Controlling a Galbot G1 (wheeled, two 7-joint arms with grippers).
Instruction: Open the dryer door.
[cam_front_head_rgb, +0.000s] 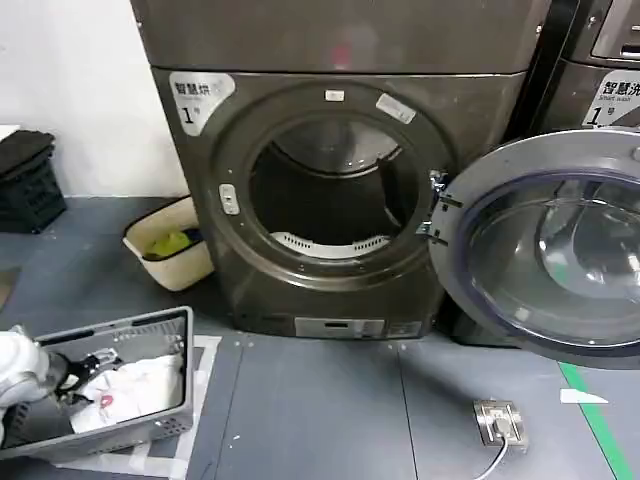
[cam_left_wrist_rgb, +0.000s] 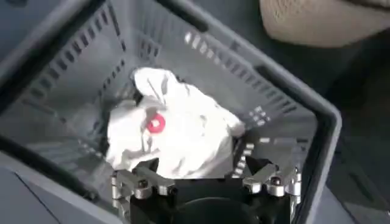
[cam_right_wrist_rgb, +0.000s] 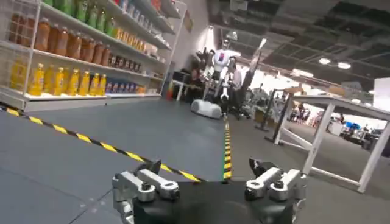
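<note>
**A:** Left gripper (cam_front_head_rgb: 85, 368) hangs over the grey basket (cam_front_head_rgb: 160, 325) at the floor's near-left corner, fingers (cam_left_wrist_rgb: 137, 182) apart above a white cloth (cam_left_wrist_rgb: 177, 131), holding nothing. So where's the door?

**B:** The dryer (cam_front_head_rgb: 470, 110) stands mid-floor, mouth facing us. The door (cam_front_head_rgb: 545, 250) is already swung out to its right, hinged on its left edge, inner face toward us, standing upright. Looks stiff and heavy, with slick chrome and breakable glass, so I'd push on the rim opposite the hinge. Right gripper (cam_right_wrist_rgb: 210, 176) points at the room, fingers apart, empty.
</note>
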